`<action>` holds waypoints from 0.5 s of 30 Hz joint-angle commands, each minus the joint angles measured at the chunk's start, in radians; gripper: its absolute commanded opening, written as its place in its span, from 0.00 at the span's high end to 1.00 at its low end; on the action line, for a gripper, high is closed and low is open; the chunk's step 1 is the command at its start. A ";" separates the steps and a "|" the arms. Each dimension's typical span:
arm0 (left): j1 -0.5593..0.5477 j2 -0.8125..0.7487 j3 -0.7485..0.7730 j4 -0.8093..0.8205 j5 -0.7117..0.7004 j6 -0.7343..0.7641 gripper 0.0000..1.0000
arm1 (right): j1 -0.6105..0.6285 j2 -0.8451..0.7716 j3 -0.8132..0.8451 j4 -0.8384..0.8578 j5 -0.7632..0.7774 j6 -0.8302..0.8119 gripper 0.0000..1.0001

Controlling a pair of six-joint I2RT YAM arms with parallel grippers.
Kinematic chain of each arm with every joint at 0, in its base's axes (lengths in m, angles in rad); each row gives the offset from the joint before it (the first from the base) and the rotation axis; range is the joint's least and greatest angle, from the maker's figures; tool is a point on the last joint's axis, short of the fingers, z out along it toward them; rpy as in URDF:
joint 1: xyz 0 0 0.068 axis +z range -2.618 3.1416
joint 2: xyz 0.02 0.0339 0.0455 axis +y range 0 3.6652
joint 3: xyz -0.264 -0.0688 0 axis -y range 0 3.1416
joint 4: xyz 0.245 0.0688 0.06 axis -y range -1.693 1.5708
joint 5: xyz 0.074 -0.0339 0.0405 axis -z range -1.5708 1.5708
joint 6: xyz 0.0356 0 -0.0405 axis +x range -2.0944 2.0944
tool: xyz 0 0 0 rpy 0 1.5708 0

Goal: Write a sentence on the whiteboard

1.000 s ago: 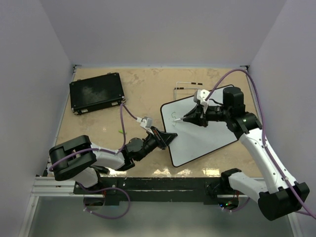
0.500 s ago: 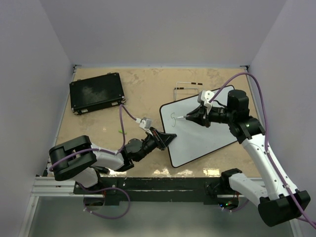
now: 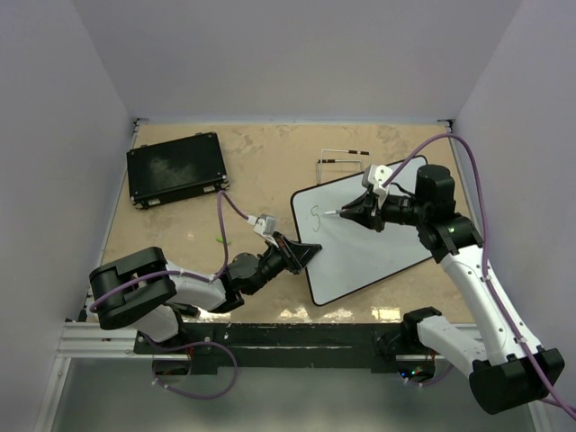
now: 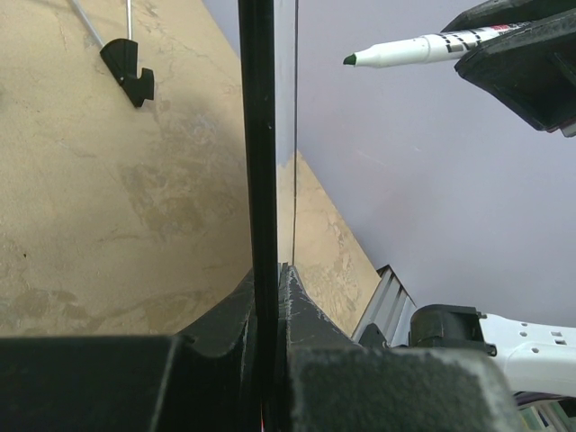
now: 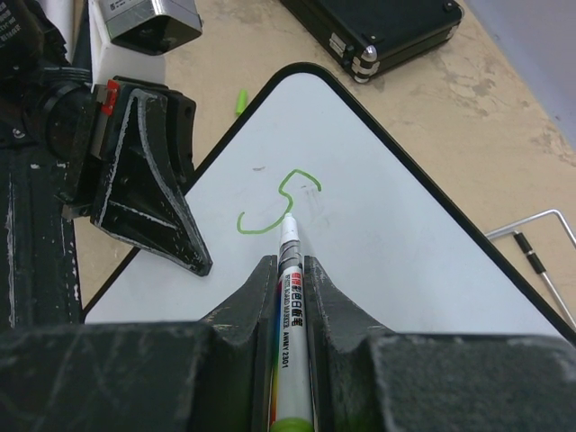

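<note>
The right claw [image 3: 353,214] is clamped on the marker [image 5: 290,306], tip at the board, and the sentence [image 5: 261,232] is just one green S so far! The whiteboard [image 3: 378,252] lies toward the right edge of the surface [image 3: 261,171], with the left claw [image 3: 306,254] pinching its thin left rim. It looks stiff, light and glossy-slick, so grip the rim or it may skate under pen pressure.

Bright, even light, faint shadows, mostly sharp focus.
</note>
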 commanded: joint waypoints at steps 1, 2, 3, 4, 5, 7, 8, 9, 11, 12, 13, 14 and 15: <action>-0.003 -0.016 -0.009 0.022 0.028 0.094 1.00 | -0.004 -0.019 -0.006 0.045 0.024 0.012 1.00; -0.003 -0.013 -0.009 0.024 0.029 0.094 1.00 | -0.003 -0.016 -0.009 0.052 0.024 0.015 1.00; -0.003 -0.011 -0.010 0.025 0.029 0.092 1.00 | -0.004 -0.015 -0.009 0.052 0.027 0.018 1.00; -0.003 -0.010 -0.009 0.025 0.029 0.094 1.00 | -0.003 -0.007 -0.008 0.054 0.030 0.018 1.00; -0.003 -0.010 -0.007 0.025 0.031 0.094 1.00 | -0.004 -0.007 -0.008 0.055 0.033 0.018 1.00; -0.003 -0.008 -0.004 0.020 0.034 0.094 1.00 | -0.004 -0.007 -0.009 0.062 0.036 0.025 1.00; -0.003 -0.010 -0.003 0.019 0.032 0.094 1.00 | -0.003 -0.007 -0.015 0.074 0.036 0.032 1.00; -0.003 -0.010 -0.001 0.019 0.034 0.097 1.00 | -0.003 -0.004 -0.017 0.077 0.036 0.035 1.00; -0.003 -0.013 0.000 0.014 0.034 0.097 1.00 | -0.001 0.001 -0.018 0.081 0.038 0.040 1.00; -0.003 -0.011 0.002 0.013 0.034 0.098 1.00 | -0.001 0.004 -0.018 0.085 0.036 0.041 1.00; -0.003 -0.010 0.002 0.013 0.035 0.098 1.00 | -0.001 0.005 -0.018 0.085 0.033 0.043 1.00; -0.003 -0.008 0.003 0.013 0.035 0.098 1.00 | -0.003 0.017 -0.017 0.086 0.028 0.043 1.00; -0.003 -0.007 0.006 0.013 0.037 0.098 1.00 | -0.001 0.021 -0.017 0.086 0.025 0.045 1.00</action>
